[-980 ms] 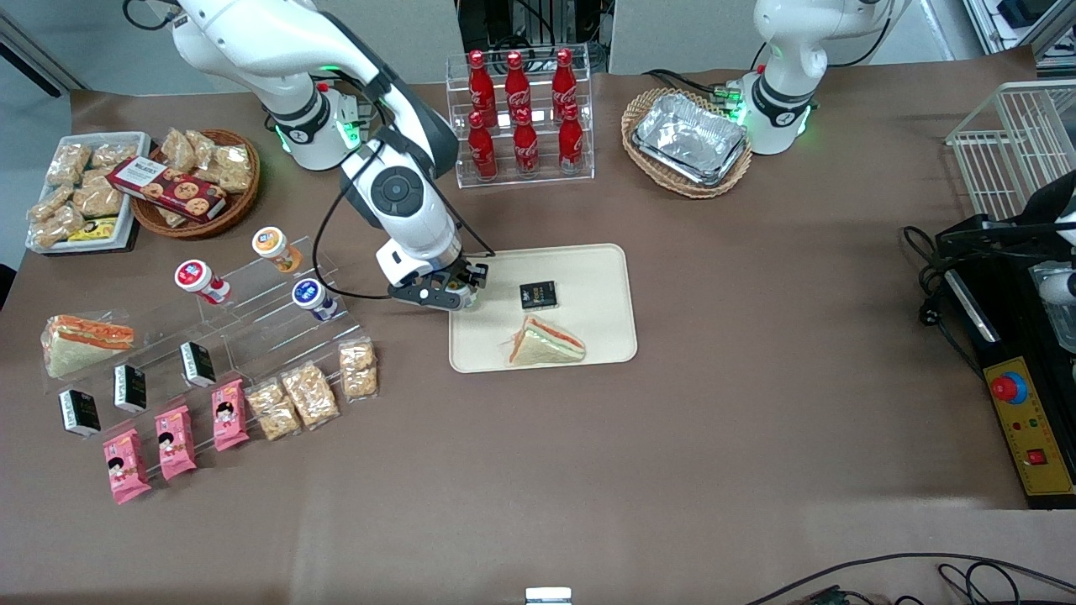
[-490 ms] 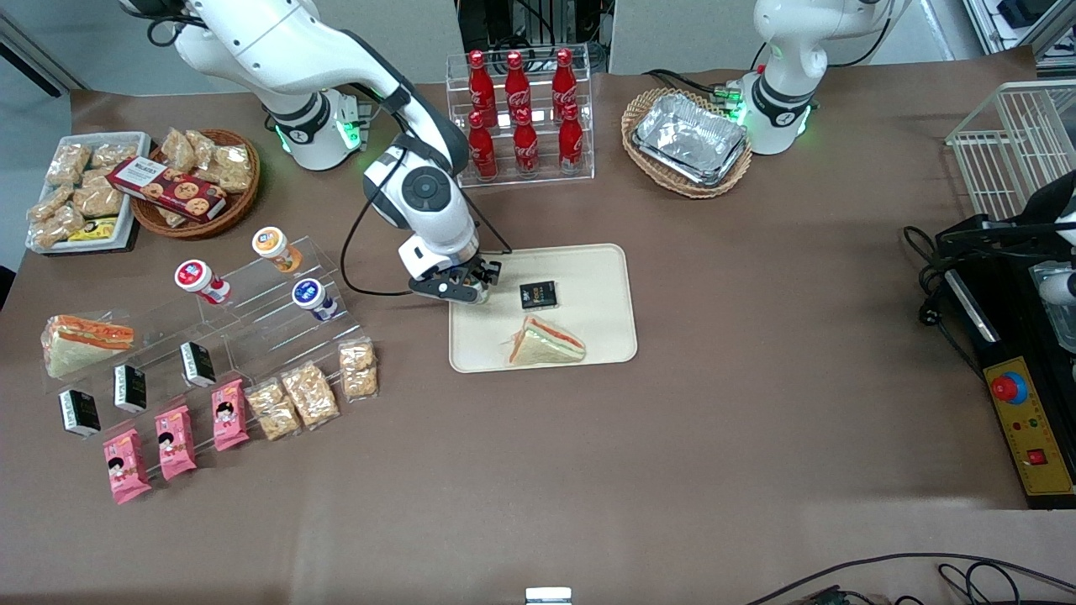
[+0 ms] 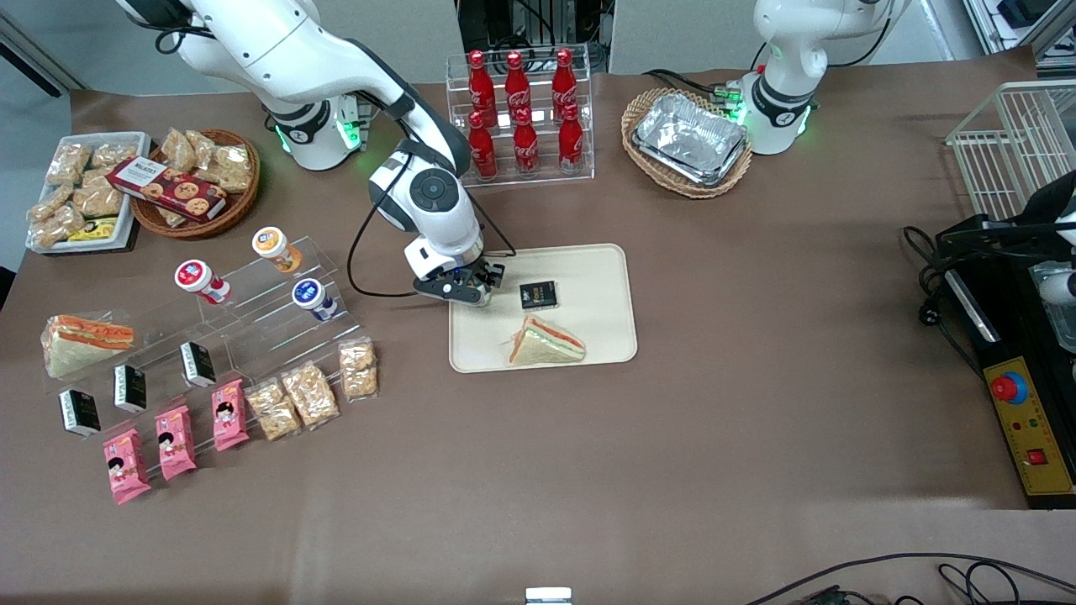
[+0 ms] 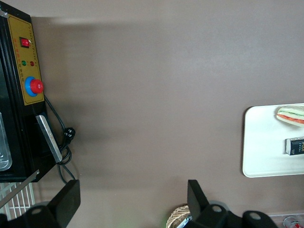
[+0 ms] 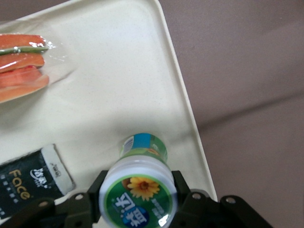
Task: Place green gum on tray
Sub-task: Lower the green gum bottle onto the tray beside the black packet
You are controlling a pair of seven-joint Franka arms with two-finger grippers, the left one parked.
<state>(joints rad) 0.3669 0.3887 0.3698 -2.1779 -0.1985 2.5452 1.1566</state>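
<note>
Where fingers (image 5: 183, 192) grip: one green gum (image 5: 138, 190).

**What You Can't Quite See**

In the front view the gripper (image 3: 472, 291) hangs over the tray (image 3: 588, 277), at the end nearest the working arm. It covers almost all of the green gum (image 3: 479, 296). The working arm (image 3: 277, 42) is cut off by the top edge of the frame.

In the right wrist view the fingers (image 5: 183, 192) hug the gum's lid, and the lid hides their tips. The sandwich (image 5: 23, 61), the black packet (image 5: 28, 183) and the tray all run out of the picture. You cannot tell if the bottle's bottom touches the tray.
</note>
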